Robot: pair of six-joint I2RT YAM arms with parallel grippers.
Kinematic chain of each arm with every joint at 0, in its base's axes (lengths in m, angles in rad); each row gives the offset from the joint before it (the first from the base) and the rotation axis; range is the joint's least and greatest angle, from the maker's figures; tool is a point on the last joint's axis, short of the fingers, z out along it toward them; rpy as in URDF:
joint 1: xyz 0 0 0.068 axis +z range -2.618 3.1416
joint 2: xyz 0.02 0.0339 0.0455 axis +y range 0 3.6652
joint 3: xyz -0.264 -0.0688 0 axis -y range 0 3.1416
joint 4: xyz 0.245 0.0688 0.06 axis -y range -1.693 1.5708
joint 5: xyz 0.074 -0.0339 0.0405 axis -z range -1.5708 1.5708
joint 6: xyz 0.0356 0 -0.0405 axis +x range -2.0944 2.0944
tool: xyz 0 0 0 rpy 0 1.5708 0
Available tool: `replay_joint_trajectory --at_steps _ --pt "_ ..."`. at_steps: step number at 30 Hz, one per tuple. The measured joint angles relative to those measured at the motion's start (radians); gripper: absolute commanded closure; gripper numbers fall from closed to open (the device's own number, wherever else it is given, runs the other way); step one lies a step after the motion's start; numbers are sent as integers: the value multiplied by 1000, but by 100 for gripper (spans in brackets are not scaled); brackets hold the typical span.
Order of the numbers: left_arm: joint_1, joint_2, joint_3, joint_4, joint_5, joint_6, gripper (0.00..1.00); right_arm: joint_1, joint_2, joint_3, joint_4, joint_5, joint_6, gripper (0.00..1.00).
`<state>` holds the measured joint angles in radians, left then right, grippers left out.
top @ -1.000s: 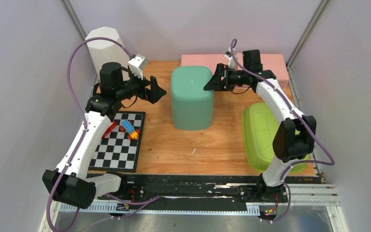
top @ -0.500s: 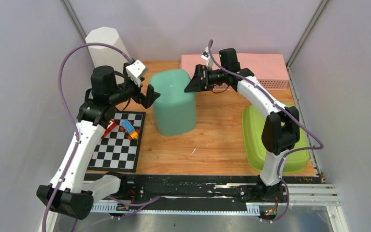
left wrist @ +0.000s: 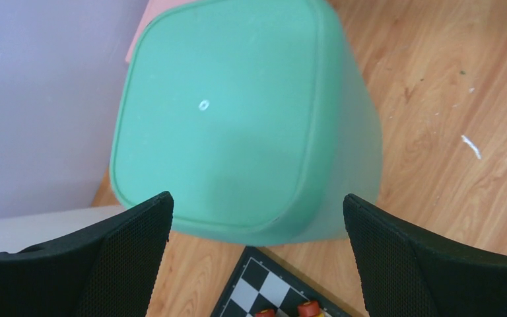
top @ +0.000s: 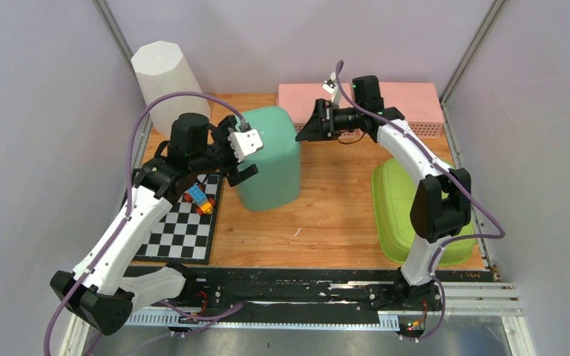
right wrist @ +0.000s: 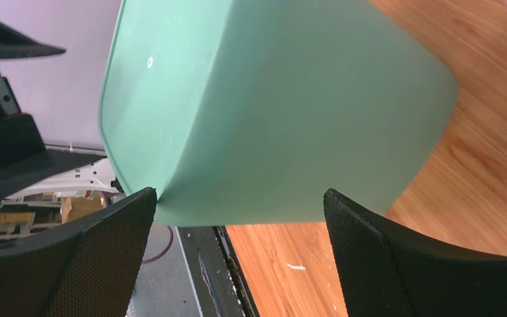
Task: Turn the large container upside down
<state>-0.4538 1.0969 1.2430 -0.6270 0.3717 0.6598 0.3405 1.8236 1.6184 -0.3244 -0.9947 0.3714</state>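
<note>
The large teal container (top: 273, 159) stands tilted on the wooden table, its closed base with a small white mark facing up and to the left. My left gripper (top: 239, 152) is open against the container's left side, one finger at the upper edge and one lower down. In the left wrist view the base (left wrist: 237, 125) fills the gap ahead of the open gripper (left wrist: 257, 257). My right gripper (top: 309, 126) is open just right of the container's top. The right wrist view shows the container's side wall (right wrist: 270, 112) ahead of the open gripper (right wrist: 237, 257).
A chessboard (top: 182, 222) with toy bricks (top: 199, 199) lies left of the container and also shows in the left wrist view (left wrist: 270, 297). A white octagonal bin (top: 162, 78) stands back left, a pink box (top: 393, 100) back right, and a lime green lid (top: 397, 208) lies right.
The container was pushed left and tipped over about one second. My left gripper turned and moved slightly toward my base at its side. My right gripper followed left, then drew back slightly right.
</note>
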Motion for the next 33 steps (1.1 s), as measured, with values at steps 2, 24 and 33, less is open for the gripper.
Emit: replay_joint_trajectory --at_steps 2,24,33 --pt "-3 5 -12 18 -36 0 0 -37 -46 -45 -1 -6 -16 2" --pt "-179 80 26 111 -139 -34 0 -107 -145 -266 -5 -40 -134 1" --pt "-257 175 -6 179 -421 -47 0 -111 -197 -296 -3 -52 -160 1"
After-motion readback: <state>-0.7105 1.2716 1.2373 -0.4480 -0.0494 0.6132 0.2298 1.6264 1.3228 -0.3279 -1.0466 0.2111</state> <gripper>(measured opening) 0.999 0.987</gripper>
